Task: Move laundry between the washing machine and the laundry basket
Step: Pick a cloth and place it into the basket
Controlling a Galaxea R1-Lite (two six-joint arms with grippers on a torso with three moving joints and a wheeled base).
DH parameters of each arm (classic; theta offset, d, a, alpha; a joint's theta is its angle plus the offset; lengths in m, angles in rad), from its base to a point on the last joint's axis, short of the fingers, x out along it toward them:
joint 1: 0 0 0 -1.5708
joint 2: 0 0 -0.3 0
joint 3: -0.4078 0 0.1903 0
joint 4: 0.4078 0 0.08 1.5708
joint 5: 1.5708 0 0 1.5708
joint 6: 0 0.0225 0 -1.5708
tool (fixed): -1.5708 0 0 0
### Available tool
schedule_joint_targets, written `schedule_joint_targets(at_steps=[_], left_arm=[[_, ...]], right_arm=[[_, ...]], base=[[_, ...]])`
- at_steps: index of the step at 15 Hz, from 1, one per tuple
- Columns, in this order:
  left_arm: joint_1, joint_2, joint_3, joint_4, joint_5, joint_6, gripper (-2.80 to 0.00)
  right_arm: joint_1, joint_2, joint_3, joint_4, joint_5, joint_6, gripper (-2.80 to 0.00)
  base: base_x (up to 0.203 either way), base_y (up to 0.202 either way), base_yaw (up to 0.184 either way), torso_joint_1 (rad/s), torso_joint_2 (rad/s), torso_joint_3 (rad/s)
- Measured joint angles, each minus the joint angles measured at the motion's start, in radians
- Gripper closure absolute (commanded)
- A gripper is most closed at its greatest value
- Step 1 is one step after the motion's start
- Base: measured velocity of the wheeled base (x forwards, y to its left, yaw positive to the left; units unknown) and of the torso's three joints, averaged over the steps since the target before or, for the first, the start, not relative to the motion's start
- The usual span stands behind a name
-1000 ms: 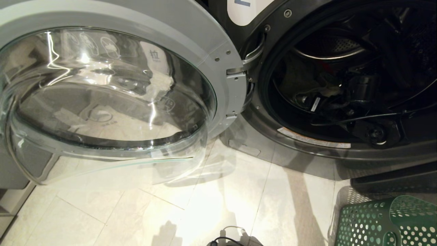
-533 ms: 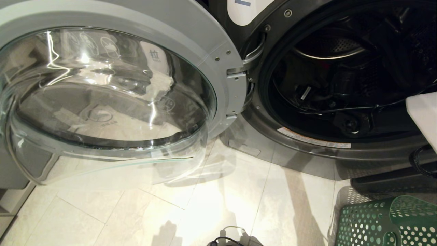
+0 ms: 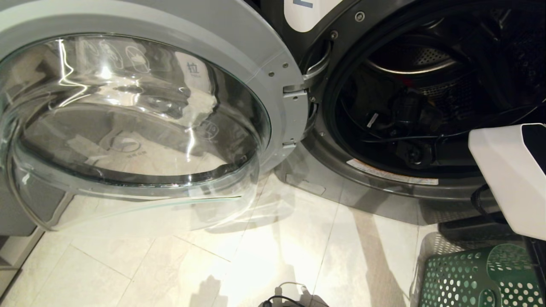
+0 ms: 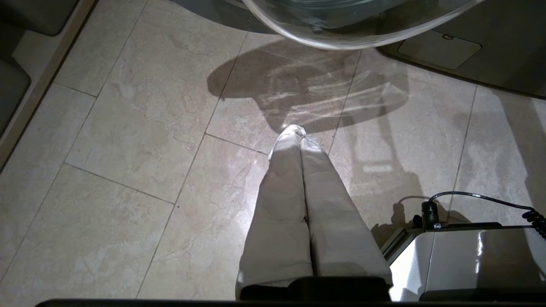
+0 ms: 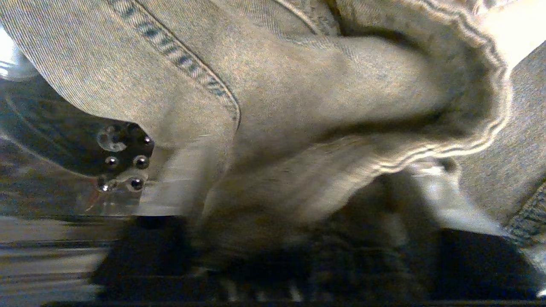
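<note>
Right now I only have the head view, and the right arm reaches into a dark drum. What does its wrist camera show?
Observer: Grey, denim-like laundry fills most of the right wrist view, very close to the camera.
Operator: Any of the drum visible there?
Observer: Yes, a shiny drum wall with small round bumps shows beside the cloth.
Operator: And the left gripper? I can't see it at all.
Observer: The left gripper is shut and empty. It points at the tiled floor, near the lower edge of the glass door.
</note>
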Motion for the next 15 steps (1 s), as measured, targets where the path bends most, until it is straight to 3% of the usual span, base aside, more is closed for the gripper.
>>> schedule_joint_targets(at_steps=[8, 12, 15], left_arm=[[0.000, 0.000, 0.000, 0.000, 0.000, 0.000, 0.00], [0.000, 0.000, 0.000, 0.000, 0.000, 0.000, 0.00], [0.000, 0.000, 0.000, 0.000, 0.000, 0.000, 0.00]], right_arm=[[0.003, -0.023, 0.020, 0.025, 0.000, 0.013, 0.00], [0.032, -0.113, 0.160, 0.005, -0.007, 0.016, 0.00], [0.078, -0.214, 0.278, -0.051, -0.055, 0.013, 0.00]], base=[[0.000, 0.000, 0.000, 0.000, 0.00, 0.000], [0.000, 0.000, 0.000, 0.000, 0.00, 0.000], [0.000, 0.000, 0.000, 0.000, 0.00, 0.000]])
